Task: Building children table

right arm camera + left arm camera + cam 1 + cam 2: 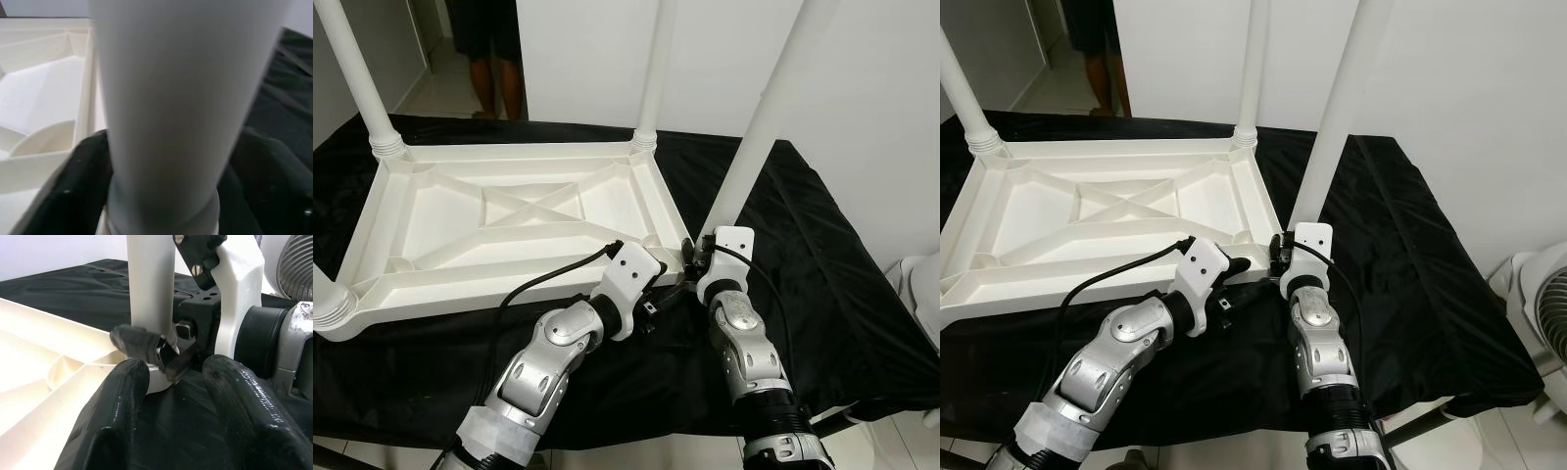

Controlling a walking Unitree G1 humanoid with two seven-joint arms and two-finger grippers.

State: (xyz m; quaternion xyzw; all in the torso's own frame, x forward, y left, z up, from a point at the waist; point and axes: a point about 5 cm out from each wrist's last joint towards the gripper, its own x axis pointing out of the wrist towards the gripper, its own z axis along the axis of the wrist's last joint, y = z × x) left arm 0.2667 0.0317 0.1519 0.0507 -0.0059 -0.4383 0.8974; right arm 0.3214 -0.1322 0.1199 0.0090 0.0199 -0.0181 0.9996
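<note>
Tabletop [489, 220] underside open; corner legs [759, 117] obstruct.

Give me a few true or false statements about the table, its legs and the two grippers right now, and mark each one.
1. The white tabletop lies upside down on a black cloth. True.
2. The right gripper is closed around the leg at the near right corner. True.
3. The left gripper grips that same leg. False: its fingers are open beside the leg's base.
4. The tabletop rests on bare floor tiles. False: it rests on the cloth.
5. A person's legs show beyond the table. True.
</note>
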